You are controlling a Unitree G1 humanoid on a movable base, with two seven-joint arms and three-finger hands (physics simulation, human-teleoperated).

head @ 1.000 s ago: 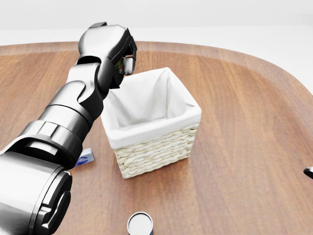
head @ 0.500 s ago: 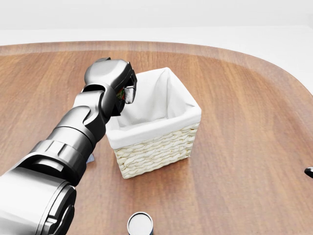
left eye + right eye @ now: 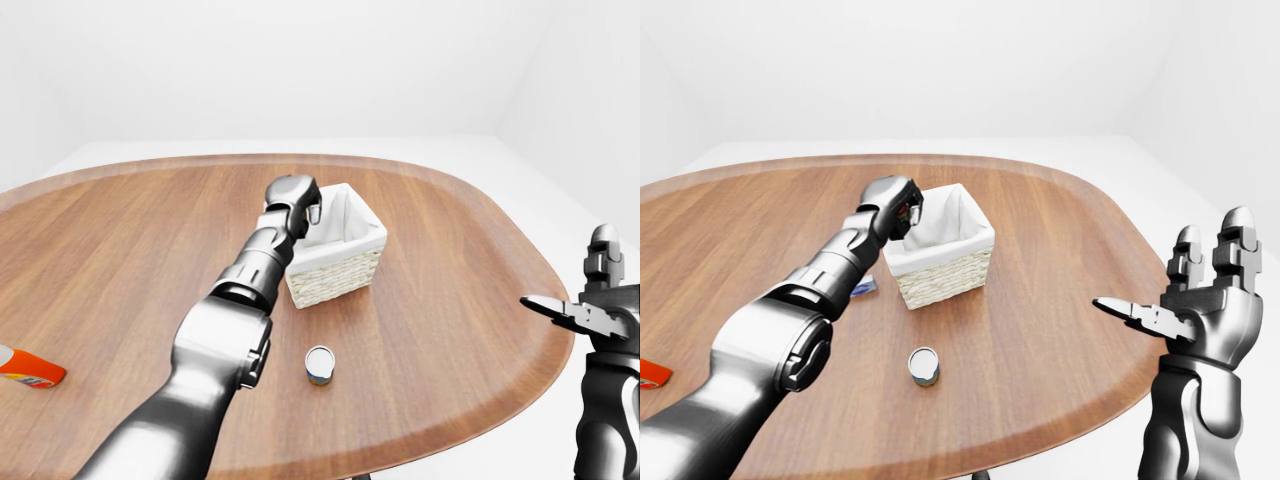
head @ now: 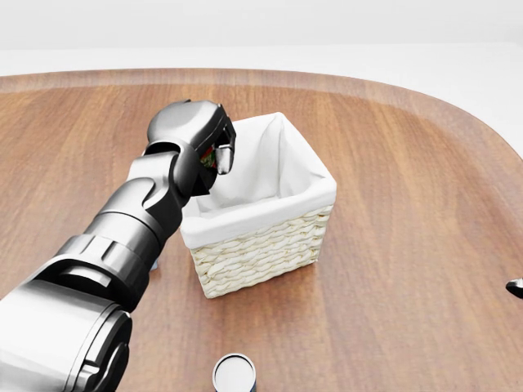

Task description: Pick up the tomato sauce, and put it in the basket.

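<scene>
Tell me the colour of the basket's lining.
White cloth lining inside the pale woven basket; clearest in the head view.

Small can (image 4: pixel 234 374) upright on wooden table (image 4: pixel 409 245); orange-red packet (image 3: pixel 30 369) near table's left edge; blue-white packet (image 3: pixel 865 287).

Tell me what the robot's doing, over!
Left hand shut on sauce, at the basket rim's left side. Right hand open, off the table's right. Can well clear of basket.
</scene>
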